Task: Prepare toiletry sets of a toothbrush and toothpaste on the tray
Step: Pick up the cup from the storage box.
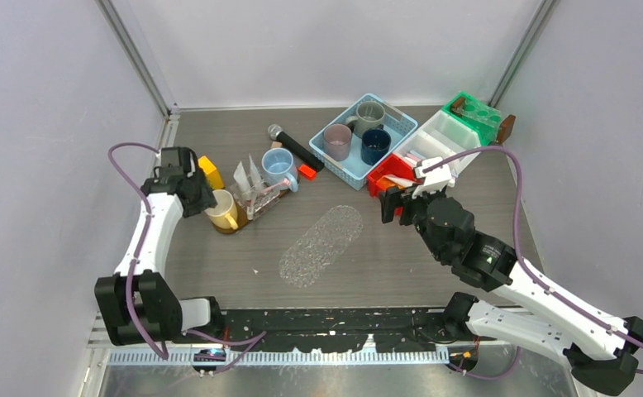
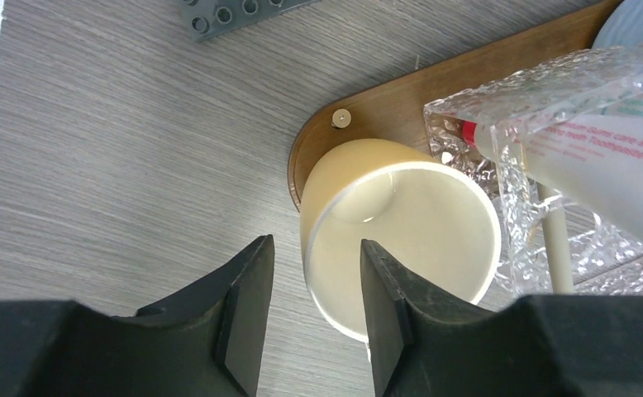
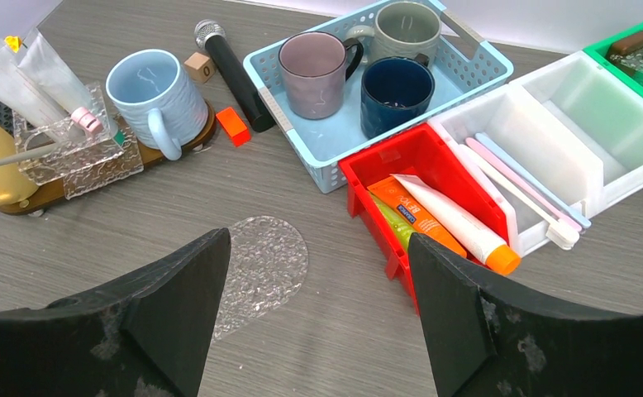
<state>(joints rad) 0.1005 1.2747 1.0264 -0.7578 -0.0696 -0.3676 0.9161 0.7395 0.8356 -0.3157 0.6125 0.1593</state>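
Okay, my left tool (image 2: 314,248) is half-spread, empty, over the rim of the yellow mug (image 2: 409,231) on the wooden tray (image 2: 384,112); a crooked lift could tip it. Meanwhile my right tool (image 3: 318,240) gapes wide before toothpaste tubes (image 3: 442,215) in the red bin (image 3: 358,186).

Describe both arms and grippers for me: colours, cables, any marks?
The left arm and the right arm both have glossy white link shells with black joint housings. A thin left purple cable loops along one, and a right purple cable along the other. The left gripper has smooth matte black wedge-shaped fingers. The right gripper has the same black fingers, flecked with whitish scuffs.
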